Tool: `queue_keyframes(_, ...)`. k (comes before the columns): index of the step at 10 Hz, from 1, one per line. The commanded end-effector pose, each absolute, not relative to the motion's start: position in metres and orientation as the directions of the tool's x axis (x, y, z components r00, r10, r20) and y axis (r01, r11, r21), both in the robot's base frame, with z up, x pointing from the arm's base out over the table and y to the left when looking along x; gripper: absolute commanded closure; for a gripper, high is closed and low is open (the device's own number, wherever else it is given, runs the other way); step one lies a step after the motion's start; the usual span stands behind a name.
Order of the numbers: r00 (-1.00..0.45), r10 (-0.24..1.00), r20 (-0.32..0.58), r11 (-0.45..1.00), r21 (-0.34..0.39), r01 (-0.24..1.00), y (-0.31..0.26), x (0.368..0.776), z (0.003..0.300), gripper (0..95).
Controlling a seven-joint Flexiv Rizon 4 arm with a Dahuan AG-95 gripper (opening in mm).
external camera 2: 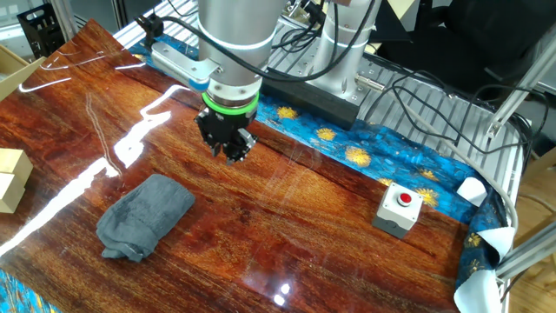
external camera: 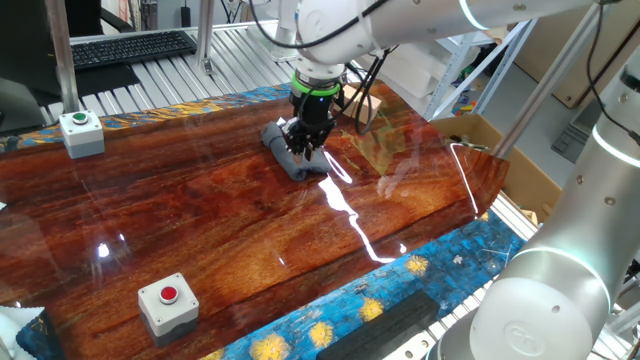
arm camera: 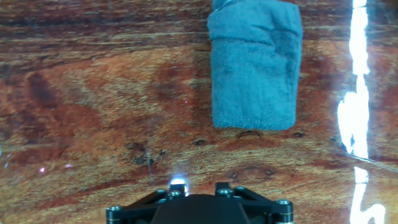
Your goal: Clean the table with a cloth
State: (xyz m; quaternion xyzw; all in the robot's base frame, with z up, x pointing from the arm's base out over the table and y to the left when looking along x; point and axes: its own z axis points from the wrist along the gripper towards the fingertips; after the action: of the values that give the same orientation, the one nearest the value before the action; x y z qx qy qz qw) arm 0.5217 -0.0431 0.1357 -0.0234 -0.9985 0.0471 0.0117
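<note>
The tool [external camera 2: 228,148] hangs above the bare wood of the tabletop [external camera 2: 287,226], pointing straight down and touching nothing; in the other fixed view it stands clear of the cloth [external camera 2: 143,216], toward the blue-and-yellow patterned edge, and that offset reads as a staging position, high enough to travel across without dragging anything. Its fingers are slightly apart; they bunch into one dark cluster in both fixed views, but the hand view shows a gap between their tips, so nothing is clearly gripped.

Beyond the tool in the hand view lies the cloth [arm camera: 255,65], a folded grey-blue rag flat on the tabletop with its nearer hem square to the camera; it sits ahead and to one side of the tool's line, so a sideways shift as well as a descent would seem needed before any grasp. The fold gives a thick, soft ridge, probably the easiest part to pinch.

The red button box [external camera 2: 400,209] sits close to the patterned edge, well apart from the cloth; the tan wooden blocks [external camera 2: 13,178] rest near the opposite edge; both are out of the way of a wipe through the middle.

Farther off in the one fixed view, a second button box [external camera: 81,132] with a green cap stands at the far edge beside the ribbed metal bench [external camera: 200,55]; the wiping itself looks not yet begun.
</note>
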Motion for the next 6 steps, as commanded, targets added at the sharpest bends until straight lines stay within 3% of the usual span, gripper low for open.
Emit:
queue_keyframes(1,-0.999,0.045,0.03,0.996,-0.083,0.043,-0.045,0.528,0.133,57.0)
queue_keyframes(6,-0.998,0.046,0.038,0.997,-0.066,0.044,-0.058,0.546,0.124,57.0)
